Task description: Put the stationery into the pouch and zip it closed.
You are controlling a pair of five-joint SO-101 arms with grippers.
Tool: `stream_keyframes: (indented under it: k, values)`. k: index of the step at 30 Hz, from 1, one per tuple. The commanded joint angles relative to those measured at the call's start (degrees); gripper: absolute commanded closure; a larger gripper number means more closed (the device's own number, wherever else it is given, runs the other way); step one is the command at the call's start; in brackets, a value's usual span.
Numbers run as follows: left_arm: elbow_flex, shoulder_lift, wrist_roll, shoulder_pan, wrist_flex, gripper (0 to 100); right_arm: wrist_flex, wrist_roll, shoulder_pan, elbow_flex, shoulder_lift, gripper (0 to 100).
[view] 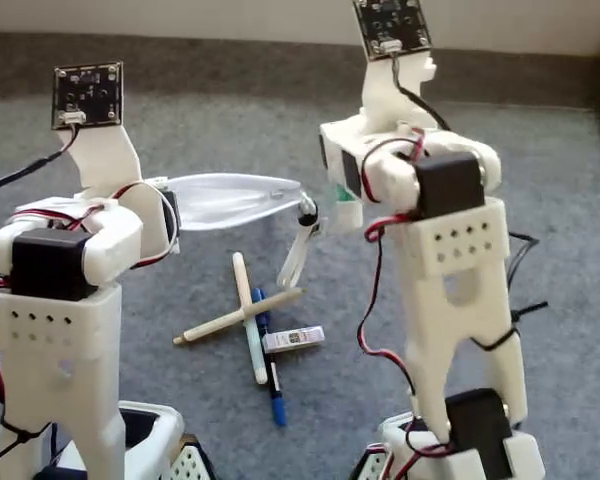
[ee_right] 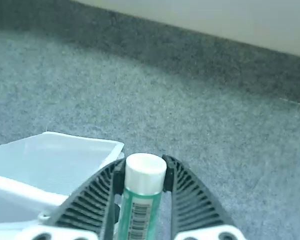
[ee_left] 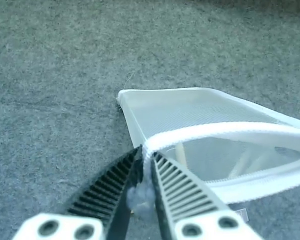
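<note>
Left claw point(ee_left: 146, 155): clenched on the white zipper-tape edge of the translucent white mesh pouch point(ee_left: 200, 115). It pinches one end and holds the pouch off the floor. The pouch mouth is gaping, with the two zipper edges apart.

Right claw point(ee_right: 144, 162): nearly shut, fingers grasping a green-bodied, white-capped glue stick point(ee_right: 140, 200) just beside the pouch's far end.

Surface: grey short-pile carpet point(view: 540, 160). A pale wall point(view: 180, 15) runs along the back edge.

Count:
- 2 white arms
- 1 pouch, hanging between them
- 1 glue stick, in the right claw
- 1 white strap point(view: 295, 258), dangling from the pouch end nearer the right arm

Loose on the carpet below the pouch, in one pile:
- 2 pale wooden pencil-like sticks, one diagonal point(view: 210, 328) and one upright across it point(view: 242, 280), making an X
- 1 blue pen point(view: 273, 385), alongside the upright stick
- 1 small white rectangular block point(view: 293, 338), touching the pen
</note>
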State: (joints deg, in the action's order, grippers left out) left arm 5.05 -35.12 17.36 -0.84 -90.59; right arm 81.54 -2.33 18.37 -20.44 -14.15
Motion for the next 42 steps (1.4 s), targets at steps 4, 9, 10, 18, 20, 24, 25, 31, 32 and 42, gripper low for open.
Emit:
stream_keyframes:
  k: [4,9,10,18,20,24,25,31,32,42]
  values:
    - [-1.54,0.84,1.41,0.84,1.93,99,0.13,-0.09,3.47,-3.12,-9.36,99.3]
    - [-1.54,0.84,2.02,0.84,1.93,99,0.22,-0.44,9.1,-3.12,-14.73,99.3]
    - [-1.54,0.84,2.02,0.84,1.85,99,0.22,-0.44,10.07,-3.12,-15.78,99.3]
    - [-1.54,0.84,1.93,0.84,1.58,99,-0.04,-0.53,16.75,-3.03,-20.35,99.3]
    - [-1.54,0.84,1.93,0.84,1.58,99,0.04,-0.53,17.71,-3.03,-20.97,99.3]
    - [-1.45,0.84,1.85,0.84,1.49,99,1.1,-0.53,18.59,-2.95,-23.08,99.3]
    - [-1.45,0.84,1.85,0.84,1.49,99,2.07,-0.53,18.59,-2.95,-23.52,99.3]
    - [-1.45,0.84,1.85,0.84,1.49,99,5.93,-0.35,18.59,-2.95,-25.1,99.3]
    - [-1.45,0.84,1.85,0.84,1.49,99,5.93,-0.18,18.59,-2.95,-25.1,99.3]
    - [-1.45,0.84,1.85,0.84,1.49,99,14.2,-0.09,22.64,-2.95,-27.21,99.3]
